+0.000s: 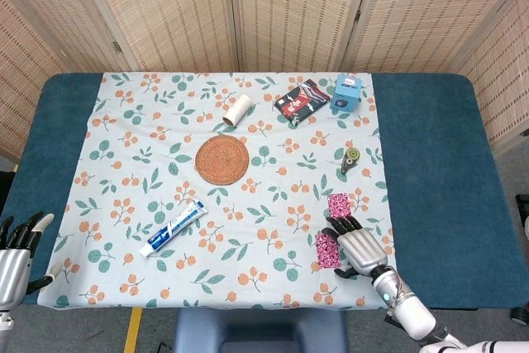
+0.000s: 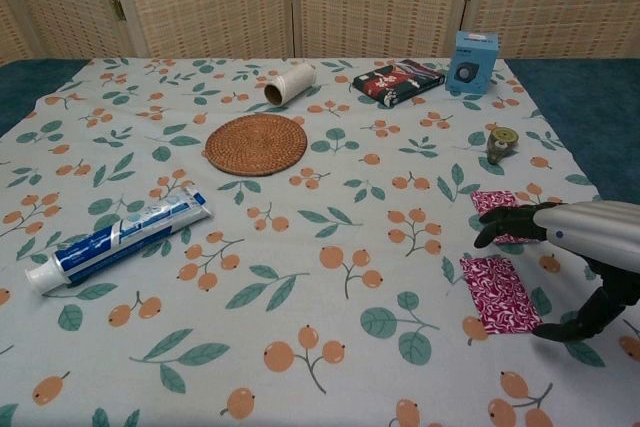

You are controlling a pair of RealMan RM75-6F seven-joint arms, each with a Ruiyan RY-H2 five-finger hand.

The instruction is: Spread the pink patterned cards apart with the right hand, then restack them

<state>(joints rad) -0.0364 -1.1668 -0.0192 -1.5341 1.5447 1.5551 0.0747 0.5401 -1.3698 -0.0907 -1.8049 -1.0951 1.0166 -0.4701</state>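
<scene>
Woven folding screen [image 1: 289,10] behind blue table [image 1: 430,171]; floral cloth [image 1: 165,155] over it; even light.

You're in a staged lab or data-collection room, not a home. Woven folding screens [image 1: 289,10] wall off the table's far edge. The table [image 1: 434,163] has blue padding under a berry-print cloth [image 1: 140,134]. Unrelated props sit scattered on it: toothpaste tube [image 1: 173,227], rattan coaster [image 1: 222,159], small blue box [image 1: 348,92]. Yellow floor tape [image 1: 133,330] shows by the near edge.
</scene>
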